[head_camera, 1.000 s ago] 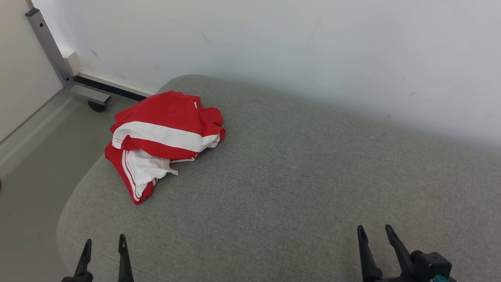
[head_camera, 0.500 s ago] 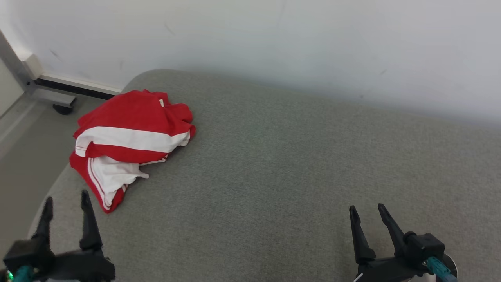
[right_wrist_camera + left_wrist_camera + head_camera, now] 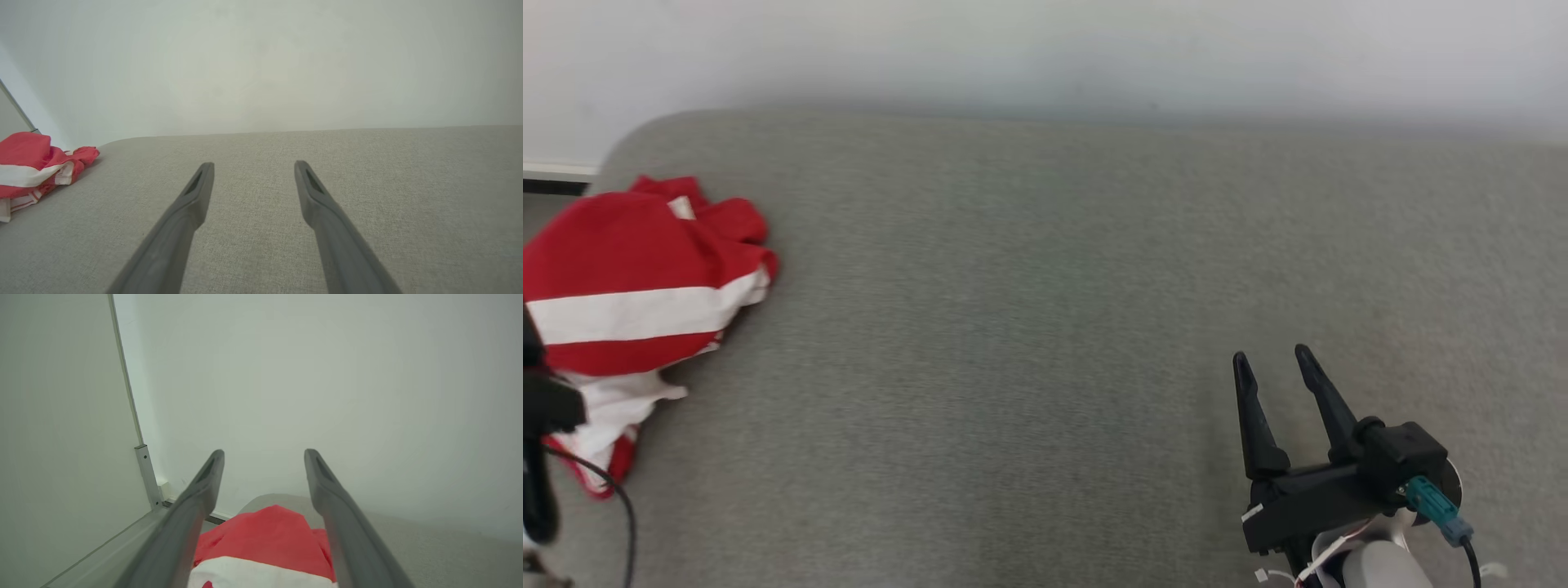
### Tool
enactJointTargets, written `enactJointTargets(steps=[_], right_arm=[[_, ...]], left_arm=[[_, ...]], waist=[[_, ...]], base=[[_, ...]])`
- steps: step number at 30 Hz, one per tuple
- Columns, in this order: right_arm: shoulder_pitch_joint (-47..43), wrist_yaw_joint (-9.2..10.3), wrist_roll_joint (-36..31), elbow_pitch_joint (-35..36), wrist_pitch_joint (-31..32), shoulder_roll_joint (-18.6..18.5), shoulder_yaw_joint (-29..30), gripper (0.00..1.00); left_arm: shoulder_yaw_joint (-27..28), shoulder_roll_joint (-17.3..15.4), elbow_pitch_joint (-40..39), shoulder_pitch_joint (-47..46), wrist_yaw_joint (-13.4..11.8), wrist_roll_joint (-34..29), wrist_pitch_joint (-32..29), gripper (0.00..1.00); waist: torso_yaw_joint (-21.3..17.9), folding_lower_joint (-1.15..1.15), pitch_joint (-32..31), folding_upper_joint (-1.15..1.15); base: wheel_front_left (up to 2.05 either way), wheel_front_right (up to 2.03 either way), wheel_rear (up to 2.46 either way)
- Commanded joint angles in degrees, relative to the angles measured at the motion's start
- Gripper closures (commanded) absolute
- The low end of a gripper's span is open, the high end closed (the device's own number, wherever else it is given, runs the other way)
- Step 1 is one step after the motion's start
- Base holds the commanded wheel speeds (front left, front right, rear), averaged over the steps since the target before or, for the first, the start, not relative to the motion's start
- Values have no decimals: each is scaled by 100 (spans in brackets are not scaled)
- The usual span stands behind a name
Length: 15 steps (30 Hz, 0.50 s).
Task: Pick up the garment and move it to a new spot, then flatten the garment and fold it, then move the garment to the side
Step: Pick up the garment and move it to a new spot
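Observation:
The garment (image 3: 637,278), red with broad white stripes, lies crumpled at the left end of the grey cushioned surface (image 3: 1045,327). It also appears in the left wrist view as the garment (image 3: 261,543) low between that gripper's fingers, and at the far left of the right wrist view as the garment (image 3: 28,167). My left gripper (image 3: 263,455) stands open above it, nothing between its fingers. A dark part of the left arm (image 3: 543,408) shows at the head view's left edge. My right gripper (image 3: 1272,358) is open at the lower right, over bare fabric, far from the garment.
A white wall (image 3: 1045,49) runs behind the surface. A grey metal post (image 3: 148,477) and a pale panel (image 3: 61,437) stand at the left beyond the cushion's rounded end. Floor (image 3: 122,543) lies below that end.
The head camera has swung right, so the garment sits further left in the picture. The left arm has risen higher; the left gripper has slid off the left edge. The garment lies unmoved.

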<state>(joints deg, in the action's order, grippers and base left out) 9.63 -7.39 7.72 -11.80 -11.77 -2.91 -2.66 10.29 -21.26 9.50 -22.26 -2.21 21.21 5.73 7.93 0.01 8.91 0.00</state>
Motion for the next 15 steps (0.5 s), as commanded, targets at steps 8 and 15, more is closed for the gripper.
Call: enactJointTargets(steps=[8, 15], right_arm=[[293, -19, 141, -11, -153, 7, -14, 0], [415, -19, 216, -82, -251, 9, -34, 0]], left_arm=[[212, -583, 548, -662, 48, 172, -513, 0], [141, -1004, 1309, -834, 200, 128, -954, 0]], waist=[[-1090, -1, 978, 0], [-1322, -1, 1182, 0]], base=[[0, 0, 0], [0, 0, 0]])
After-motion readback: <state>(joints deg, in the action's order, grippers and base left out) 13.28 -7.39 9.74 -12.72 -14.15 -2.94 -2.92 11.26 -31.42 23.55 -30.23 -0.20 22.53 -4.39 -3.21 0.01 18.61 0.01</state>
